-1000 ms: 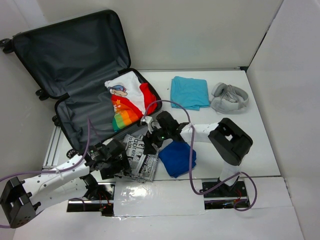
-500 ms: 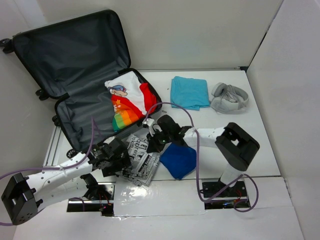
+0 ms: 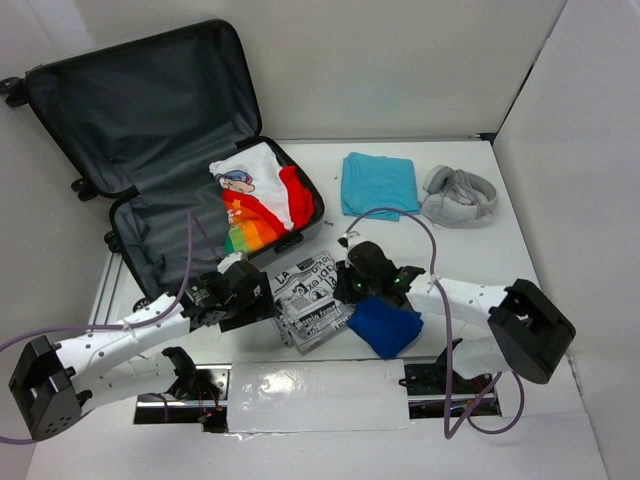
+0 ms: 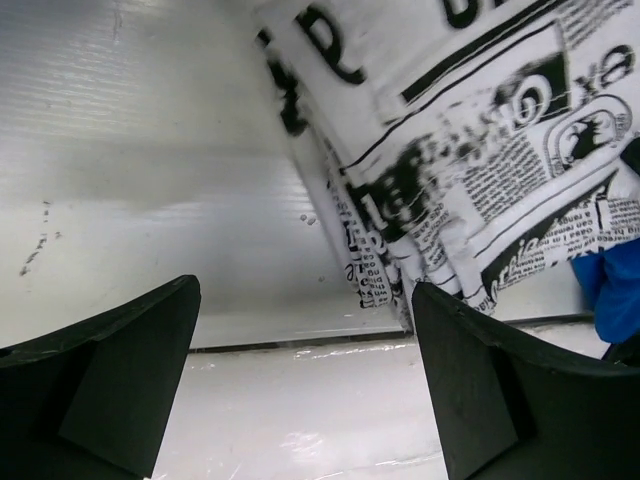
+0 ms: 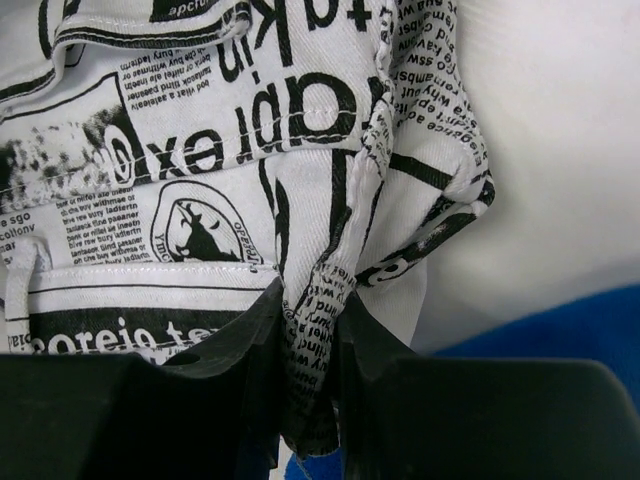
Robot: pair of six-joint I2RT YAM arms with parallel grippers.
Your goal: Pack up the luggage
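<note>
We saw the right pincer clamped on a stitched fold of newsprint-patterned cloth, its pinched edge partly hidden. The left pincer stood wide apart, its fingers cropped.

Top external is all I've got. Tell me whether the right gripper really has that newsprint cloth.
Observer: It does. The right wrist view shows the right gripper closed on a raised fold of the newsprint cloth.
Operator: Now report the other arm.
Observer: The left wrist view shows the left gripper wide open and gripping nothing. The cloth's edge lies just ahead of it on the table.
</note>
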